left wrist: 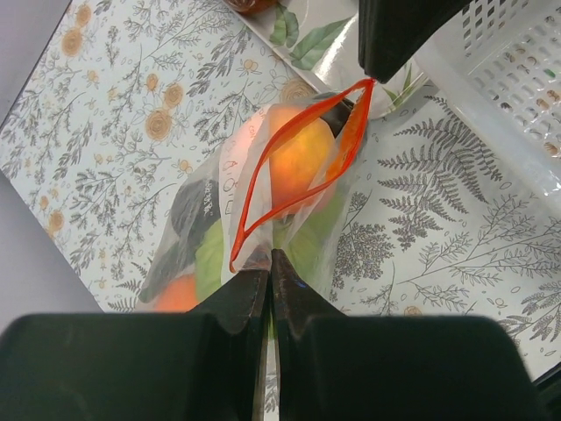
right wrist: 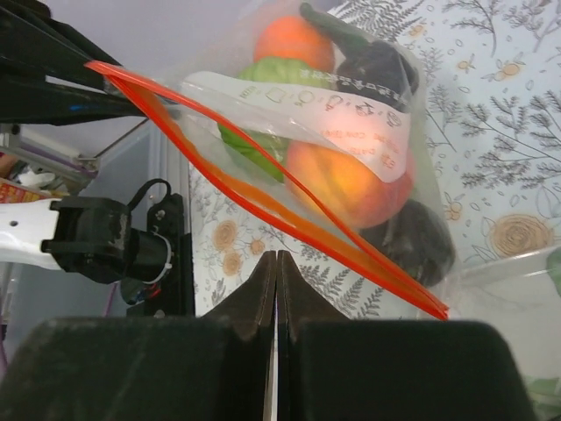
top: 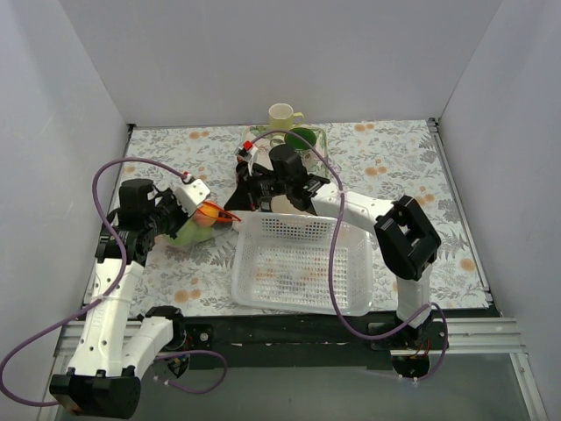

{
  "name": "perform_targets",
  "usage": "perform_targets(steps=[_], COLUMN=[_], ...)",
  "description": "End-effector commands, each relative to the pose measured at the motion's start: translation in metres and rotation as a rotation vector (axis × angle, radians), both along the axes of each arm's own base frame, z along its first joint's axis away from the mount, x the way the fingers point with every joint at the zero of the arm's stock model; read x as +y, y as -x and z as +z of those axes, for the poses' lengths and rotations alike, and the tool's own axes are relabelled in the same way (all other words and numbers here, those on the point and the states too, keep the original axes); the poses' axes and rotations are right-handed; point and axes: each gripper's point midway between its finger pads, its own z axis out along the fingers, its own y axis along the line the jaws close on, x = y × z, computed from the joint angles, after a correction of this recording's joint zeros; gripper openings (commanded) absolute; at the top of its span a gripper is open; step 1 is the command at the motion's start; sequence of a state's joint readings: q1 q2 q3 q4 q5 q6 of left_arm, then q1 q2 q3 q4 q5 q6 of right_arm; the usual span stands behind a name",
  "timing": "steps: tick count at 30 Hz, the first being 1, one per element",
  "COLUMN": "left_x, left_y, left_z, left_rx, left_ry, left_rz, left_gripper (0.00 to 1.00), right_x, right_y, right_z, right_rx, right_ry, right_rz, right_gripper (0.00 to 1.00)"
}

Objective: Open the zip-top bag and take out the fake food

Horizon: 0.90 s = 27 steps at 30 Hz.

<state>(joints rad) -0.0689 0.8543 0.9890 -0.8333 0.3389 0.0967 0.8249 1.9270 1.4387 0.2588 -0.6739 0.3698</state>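
Left of the white basket, the zip-top bag is held with its mouth open; left gripper clenches its lip, right gripper is shut just beside it. Next, I think, the right one must open to reach the fake food inside.

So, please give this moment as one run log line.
left gripper: shut on zip-top bag mouth edge | right gripper: shut empty near the edge | zip strip: parted | fake food: inside bag
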Motion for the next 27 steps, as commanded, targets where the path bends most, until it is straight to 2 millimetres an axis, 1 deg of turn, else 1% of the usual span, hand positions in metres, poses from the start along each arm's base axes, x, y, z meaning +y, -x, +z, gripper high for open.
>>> perform_targets(steps=[1, 4, 5, 6, 8, 9, 14, 17, 18, 19, 20, 21, 22, 24, 27], left_x=[-0.005, -0.004, -0.004, -0.004, -0.004, -0.005, -0.005, -0.005, -0.005, -0.007, -0.008, -0.008, -0.008, -0.009, -0.011], left_y=[0.002, 0.002, 0.003, 0.004, 0.004, 0.004, 0.005, 0.005, 0.005, 0.006, 0.007, 0.007, 0.008, 0.009, 0.011], left_z=[0.017, 0.020, 0.020, 0.021, 0.022, 0.022, 0.026, 0.027, 0.027, 0.027, 0.028, 0.031, 0.030, 0.032, 0.031], left_rx=[-0.019, -0.032, -0.035, -0.037, -0.037, -0.036, -0.041, -0.045, -0.044, -0.039, -0.039, -0.044, -0.037, -0.038, -0.023], left_ry=[0.022, 0.015, 0.013, 0.012, 0.013, 0.013, 0.015, 0.015, 0.015, 0.018, 0.021, 0.022, 0.022, 0.023, 0.028], left_rz=[-0.019, -0.022, -0.027, -0.027, -0.028, -0.031, -0.035, -0.036, -0.038, -0.045, -0.048, -0.052, -0.055, -0.062, -0.071], left_gripper=[0.00, 0.00, 0.00, 0.00, 0.00, 0.00, 0.00, 0.00, 0.00, 0.00, 0.00, 0.00, 0.00, 0.00, 0.00], right_x=[0.018, 0.025, 0.028, 0.031, 0.035, 0.037, 0.045, 0.047, 0.048, 0.049, 0.048, 0.049, 0.049, 0.050, 0.054], right_y=[0.013, 0.017, 0.017, 0.016, 0.015, 0.014, 0.012, 0.011, 0.009, 0.007, 0.005, 0.005, 0.002, 0.003, -0.002], right_z=[0.031, 0.031, 0.035, 0.030, 0.030, 0.025, 0.021, 0.015, 0.012, 0.011, 0.008, 0.007, 0.006, 0.003, 0.000], right_rx=[0.000, 0.004, 0.005, 0.021, 0.029, 0.040, 0.070, 0.092, 0.091, 0.090, 0.083, 0.073, 0.062, 0.043, 0.013], right_ry=[-0.092, -0.112, -0.120, -0.114, -0.116, -0.109, -0.120, -0.114, -0.108, -0.105, -0.094, -0.089, -0.084, -0.071, -0.052], right_rz=[0.074, 0.082, 0.085, 0.087, 0.096, 0.097, 0.118, 0.116, 0.110, 0.098, 0.088, 0.087, 0.073, 0.069, 0.036], right_gripper=[0.01, 0.01, 0.01, 0.01, 0.01, 0.01, 0.01, 0.01, 0.08, 0.25, 0.49, 0.87, 0.98, 0.98, 0.98])
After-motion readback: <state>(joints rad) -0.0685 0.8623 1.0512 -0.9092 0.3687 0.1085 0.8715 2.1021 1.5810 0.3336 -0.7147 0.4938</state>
